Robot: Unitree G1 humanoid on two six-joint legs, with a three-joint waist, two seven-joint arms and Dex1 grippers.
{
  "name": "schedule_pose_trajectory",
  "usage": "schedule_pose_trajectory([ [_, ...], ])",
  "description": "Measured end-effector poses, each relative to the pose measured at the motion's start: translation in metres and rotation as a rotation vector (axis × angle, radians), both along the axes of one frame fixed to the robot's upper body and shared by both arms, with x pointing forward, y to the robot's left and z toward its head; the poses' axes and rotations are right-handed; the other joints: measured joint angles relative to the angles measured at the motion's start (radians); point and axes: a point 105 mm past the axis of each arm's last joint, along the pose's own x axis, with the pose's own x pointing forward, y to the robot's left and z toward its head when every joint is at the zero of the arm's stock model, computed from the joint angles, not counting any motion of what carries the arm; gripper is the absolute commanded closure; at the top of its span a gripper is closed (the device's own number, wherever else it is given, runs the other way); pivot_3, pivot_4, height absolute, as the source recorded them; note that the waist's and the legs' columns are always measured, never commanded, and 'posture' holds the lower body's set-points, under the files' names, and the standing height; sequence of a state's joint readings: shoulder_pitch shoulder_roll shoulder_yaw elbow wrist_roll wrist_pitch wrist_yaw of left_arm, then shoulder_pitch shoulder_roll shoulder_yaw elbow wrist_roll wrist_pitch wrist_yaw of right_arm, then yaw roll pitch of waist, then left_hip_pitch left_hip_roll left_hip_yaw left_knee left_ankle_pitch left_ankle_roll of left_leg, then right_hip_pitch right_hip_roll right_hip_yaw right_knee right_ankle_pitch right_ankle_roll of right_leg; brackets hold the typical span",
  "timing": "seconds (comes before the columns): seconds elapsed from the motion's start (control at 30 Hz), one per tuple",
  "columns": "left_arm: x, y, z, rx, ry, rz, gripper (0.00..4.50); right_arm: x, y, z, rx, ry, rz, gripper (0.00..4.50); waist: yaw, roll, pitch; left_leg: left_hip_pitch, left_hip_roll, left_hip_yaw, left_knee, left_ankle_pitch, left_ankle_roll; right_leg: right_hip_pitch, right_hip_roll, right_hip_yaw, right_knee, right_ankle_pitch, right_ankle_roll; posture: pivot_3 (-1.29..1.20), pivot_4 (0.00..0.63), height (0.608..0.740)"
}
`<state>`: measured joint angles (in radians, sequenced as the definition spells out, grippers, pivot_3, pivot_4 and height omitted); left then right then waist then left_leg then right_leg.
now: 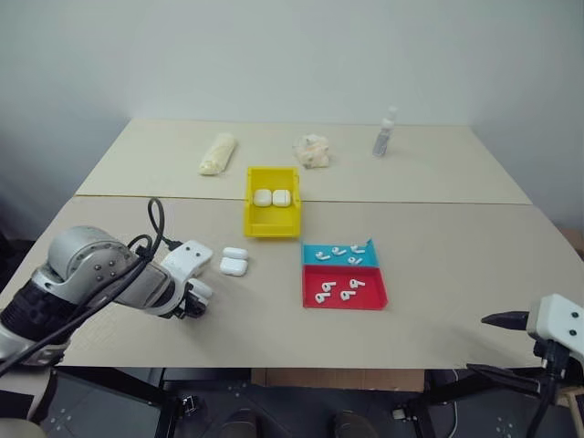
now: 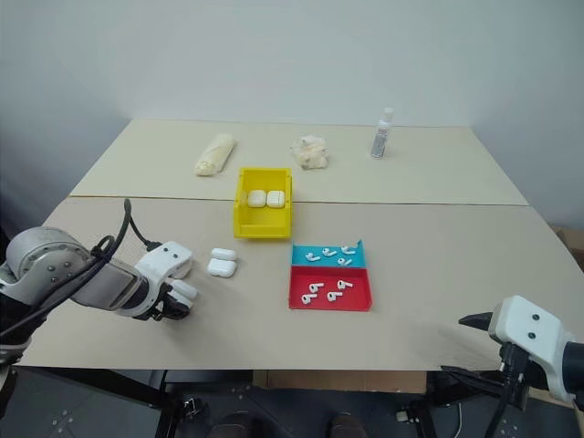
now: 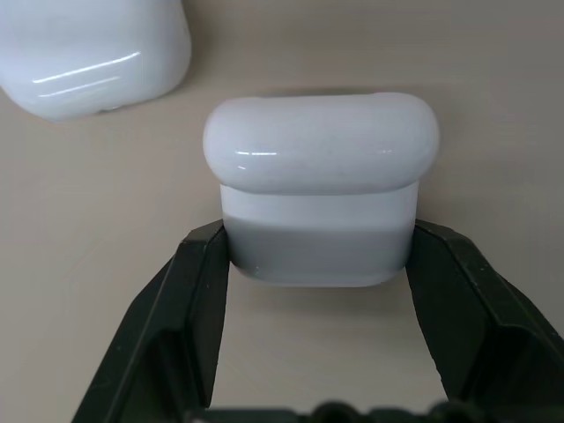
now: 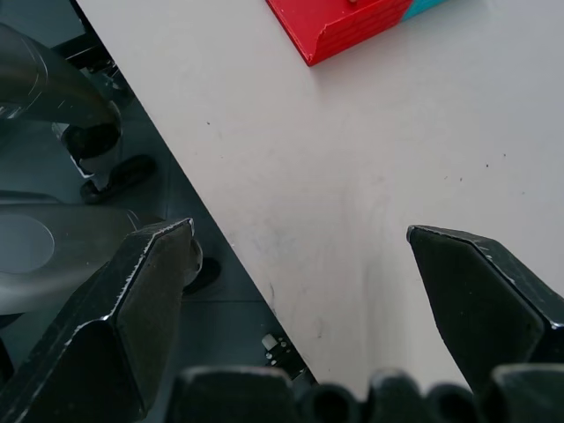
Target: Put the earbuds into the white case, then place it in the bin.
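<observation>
Case point(image 3: 322, 189) between left claw point(image 3: 317, 264) fingers, gripped; table point(image 3: 493, 70) beneath

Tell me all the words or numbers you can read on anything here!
No text can be read anywhere.
Small bottle at the far side of the table: any label is too small and blurred to read.
White cases, yellow bin, red tray and blue tray: plain, no writing seen.
</observation>
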<state>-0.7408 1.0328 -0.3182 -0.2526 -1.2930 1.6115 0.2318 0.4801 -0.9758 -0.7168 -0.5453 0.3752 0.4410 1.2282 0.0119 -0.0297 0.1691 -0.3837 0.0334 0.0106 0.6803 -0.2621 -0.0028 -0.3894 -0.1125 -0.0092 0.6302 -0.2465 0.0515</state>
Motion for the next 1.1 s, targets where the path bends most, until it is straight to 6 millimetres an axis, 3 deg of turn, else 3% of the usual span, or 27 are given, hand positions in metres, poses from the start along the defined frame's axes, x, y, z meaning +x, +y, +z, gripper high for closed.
schedule_pose_trajectory([
  [0.1, -0.004, -0.007, 0.015, -0.025, -0.049, -0.067, 1.76, 0.006, 0.002, 0.009, -0.028, -0.019, 0.029, 0.0, -0.003, 0.0, 0.0, 0.0, 0.0, 0.0, 0.0, 0.0, 0.0, 0.0, 0.0, 0.0, 0.0, 0.0, 0.0, 0.0, 0.15, 0.74],
  [0.2, -0.01, -0.021, 0.037, -0.098, -0.205, -0.189, 1.76, 0.012, 0.009, 0.024, -0.06, -0.021, 0.062, 0.0, -0.01, 0.0, 0.0, 0.0, 0.0, 0.001, -0.001, 0.0, 0.0, -0.001, 0.0, 0.001, 0.0, 0.0, 0.0, 0.0, 0.15, 0.74],
  [0.37, -0.014, -0.049, 0.03, -0.425, -0.467, -0.377, 1.76, 0.024, 0.022, 0.04, -0.155, -0.026, 0.126, 0.0, -0.006, 0.004, -0.001, 0.002, 0.001, 0.004, -0.001, 0.001, -0.001, 0.0, 0.0, 0.001, -0.001, 0.0, -0.003, 0.0, 0.15, 0.74],
  [0.43, -0.012, -0.053, 0.029, -0.495, -0.607, -0.439, 1.76, 0.03, 0.03, 0.043, -0.198, -0.003, 0.142, 0.0, 0.0, 0.003, 0.0, 0.0, 0.001, 0.003, 0.0, 0.001, -0.002, -0.001, 0.0, 0.0, -0.001, -0.002, -0.01, 0.0, 0.15, 0.74],
  [0.57, -0.01, -0.054, 0.037, -0.649, -0.858, -0.479, 1.76, 0.036, 0.056, 0.05, -0.257, 0.08, 0.207, 0.0, 0.006, 0.005, -0.001, -0.002, 0.002, 0.003, 0.0, 0.001, -0.001, -0.002, -0.001, -0.001, -0.004, -0.001, -0.008, 0.0, 0.15, 0.74],
  [0.8, -0.006, -0.06, 0.007, -0.828, -1.016, -0.619, 1.76, 0.042, 0.107, 0.044, -0.291, 0.097, 0.422, 0.0, 0.0, 0.004, -0.001, -0.009, 0.001, 0.002, 0.004, 0.001, 0.0, -0.007, -0.001, -0.001, -0.003, 0.004, -0.001, 0.0, 0.15, 0.74],
  [0.9, -0.008, -0.065, -0.006, -0.877, -0.999, -0.663, 1.76, 0.05, 0.129, 0.04, -0.308, 0.081, 0.491, 0.0, -0.008, 0.004, -0.001, -0.01, 0.001, 0.002, 0.005, 0.001, 0.0, -0.011, 0.0, 0.0, 0.0, 0.004, 0.0, 0.0, 0.15, 0.74],
  [1.07, -0.012, -0.077, -0.018, -0.948, -0.989, -0.723, 1.76, 0.07, 0.157, 0.019, -0.391, 0.107, 0.542, 0.0, -0.019, 0.005, -0.002, -0.015, 0.001, 0.001, 0.006, 0.001, 0.0, -0.015, 0.0, -0.001, 0.002, 0.005, 0.0, 0.0, 0.15, 0.74],
  [1.1, -0.012, -0.078, -0.019, -0.956, -0.987, -0.722, 1.76, 0.073, 0.159, 0.015, -0.402, 0.115, 0.541, 0.17, -0.019, 0.005, -0.002, -0.016, 0.001, 0.001, 0.006, 0.001, 0.0, -0.016, 0.0, -0.001, 0.002, 0.005, 0.0, 0.0, 0.15, 0.74],
])
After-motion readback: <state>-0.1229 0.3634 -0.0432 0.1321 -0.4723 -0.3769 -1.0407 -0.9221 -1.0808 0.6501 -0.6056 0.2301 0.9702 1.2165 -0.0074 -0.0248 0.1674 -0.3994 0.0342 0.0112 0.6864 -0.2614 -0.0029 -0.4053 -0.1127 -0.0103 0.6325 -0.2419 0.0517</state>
